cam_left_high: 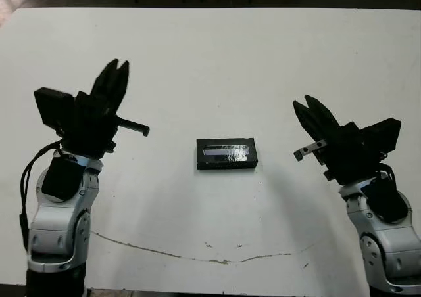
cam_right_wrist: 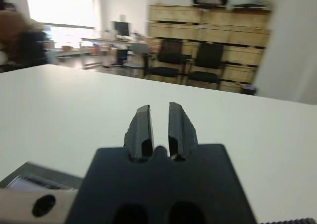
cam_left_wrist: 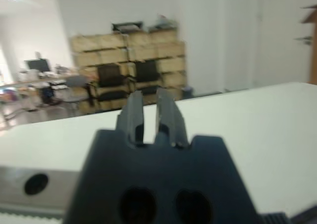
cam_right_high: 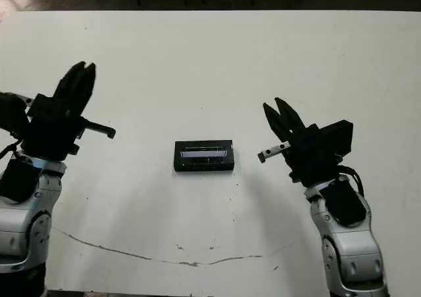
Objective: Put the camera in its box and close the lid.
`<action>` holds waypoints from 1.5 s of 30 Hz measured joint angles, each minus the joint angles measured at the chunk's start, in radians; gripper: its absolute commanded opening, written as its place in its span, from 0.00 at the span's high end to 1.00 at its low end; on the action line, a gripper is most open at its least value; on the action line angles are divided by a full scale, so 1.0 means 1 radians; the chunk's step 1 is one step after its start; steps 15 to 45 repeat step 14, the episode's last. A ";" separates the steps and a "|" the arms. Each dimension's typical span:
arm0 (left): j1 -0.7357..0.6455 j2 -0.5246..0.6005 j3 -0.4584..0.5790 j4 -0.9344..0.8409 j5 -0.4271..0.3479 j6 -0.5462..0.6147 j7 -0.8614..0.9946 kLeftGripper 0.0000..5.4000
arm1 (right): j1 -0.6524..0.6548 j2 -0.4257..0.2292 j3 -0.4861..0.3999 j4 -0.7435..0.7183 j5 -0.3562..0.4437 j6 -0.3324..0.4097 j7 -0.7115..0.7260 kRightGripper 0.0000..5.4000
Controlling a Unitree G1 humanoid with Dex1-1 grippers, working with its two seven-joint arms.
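A: Where is the lid (cam_left_high: 225,153) now, and why do the arms stand like that?

B: The lid, with its shiny strip on top, lies flat near the middle of the white table (cam_left_high: 217,60). It seems to sit on the box, because I see only one black block, with a dark side wall under the strip. I judge the box is already closed, so the task looks finished or nearly so.

A: And the grippers?

B: The left gripper (cam_left_high: 116,72) is well to the left of the lid and raised above the table. The right gripper (cam_left_high: 307,110) is well to the right of the lid. Neither touches it. In both wrist views the two fingers stand with a narrow gap between them and hold nothing. I think they are parked away so that the lid is not disturbed.

A: What can you not see?

B: The camera. No slim device lies anywhere around the lid, so probably it is inside, but the pictures cannot prove this. Also the white lining of the box is hidden. The left wrist view does not show the lid at all, and the right wrist view shows only a blurred corner that may be it.
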 measured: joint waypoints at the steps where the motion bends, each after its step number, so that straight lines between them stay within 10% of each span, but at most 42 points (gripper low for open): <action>1: -0.002 -0.005 0.000 0.020 0.003 -0.017 0.012 0.99 | -0.006 0.020 0.002 0.001 -0.008 0.010 -0.025 1.00; 9: -0.034 -0.088 -0.007 0.073 -0.045 0.007 0.090 0.99 | -0.034 0.117 0.015 0.080 -0.082 0.006 -0.142 1.00; 45: -0.036 -0.096 -0.015 0.089 -0.056 0.019 0.097 0.99 | -0.039 0.118 0.010 0.124 -0.087 -0.036 -0.135 1.00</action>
